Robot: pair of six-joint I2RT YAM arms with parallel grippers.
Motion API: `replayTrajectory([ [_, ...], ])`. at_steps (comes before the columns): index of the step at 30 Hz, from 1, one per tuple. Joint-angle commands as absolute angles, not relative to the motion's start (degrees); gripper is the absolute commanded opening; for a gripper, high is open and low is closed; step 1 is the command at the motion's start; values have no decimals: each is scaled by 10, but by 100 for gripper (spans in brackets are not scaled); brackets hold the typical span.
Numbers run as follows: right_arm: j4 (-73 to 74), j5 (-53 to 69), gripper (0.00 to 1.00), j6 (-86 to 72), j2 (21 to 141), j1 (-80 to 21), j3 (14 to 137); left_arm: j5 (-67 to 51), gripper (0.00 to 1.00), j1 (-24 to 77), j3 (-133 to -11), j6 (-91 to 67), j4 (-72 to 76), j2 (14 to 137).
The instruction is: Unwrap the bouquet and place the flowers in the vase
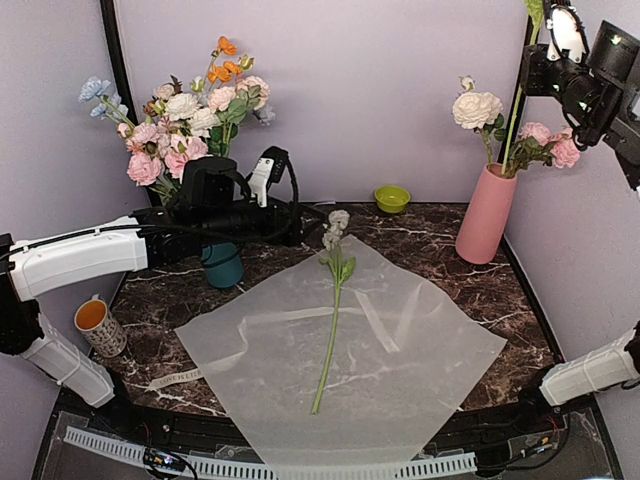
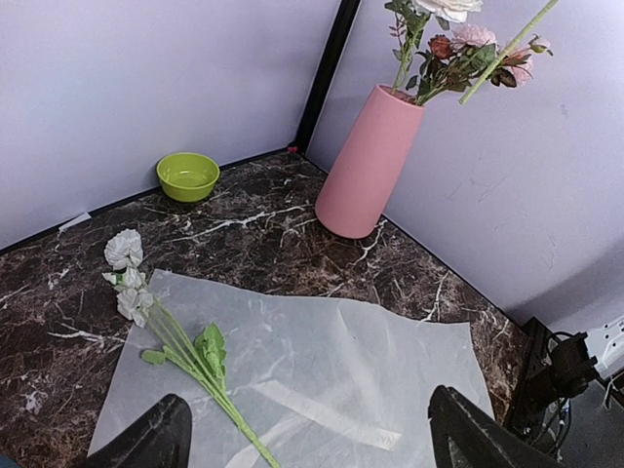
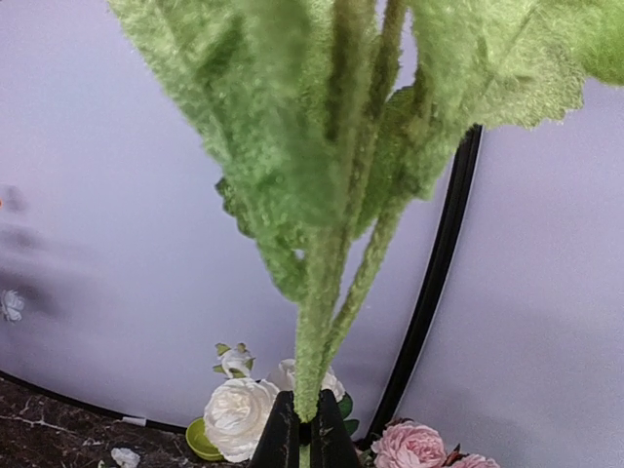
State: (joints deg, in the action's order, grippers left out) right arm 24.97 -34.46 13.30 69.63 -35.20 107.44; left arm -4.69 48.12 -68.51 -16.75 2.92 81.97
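The bouquet is undone: its cream translucent paper (image 1: 400, 340) (image 2: 370, 361) lies spread flat on the marble table. One white-bloomed flower stem (image 1: 333, 320) (image 2: 185, 346) lies on it. The salmon-pink vase (image 1: 485, 215) (image 2: 366, 166) stands at the back right holding white and pink flowers (image 1: 478, 108) (image 3: 239, 414). High above it, my right gripper (image 1: 537, 62) (image 3: 300, 429) is shut on a leafy green stem (image 1: 515, 115) (image 3: 322, 322) that slants down toward the vase mouth. My left gripper (image 1: 285, 215) (image 2: 307, 439) hovers open over the paper's far-left edge, with nothing between its fingers.
A teal vase (image 1: 222, 265) with a big pink, white, orange and blue arrangement stands at the back left under my left arm. A green bowl (image 1: 392, 198) sits by the back wall. A patterned mug (image 1: 100, 325) and a ribbon strip (image 1: 175, 378) lie front left.
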Motion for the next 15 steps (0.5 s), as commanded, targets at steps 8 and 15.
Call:
replayTrajectory([
  [8,212,-271,0,81,805,-188,1168,-80,83,479,-677,-185,14,814],
  [15,185,-224,0,39,838,-128,1173,-79,81,480,-660,-197,11,799],
])
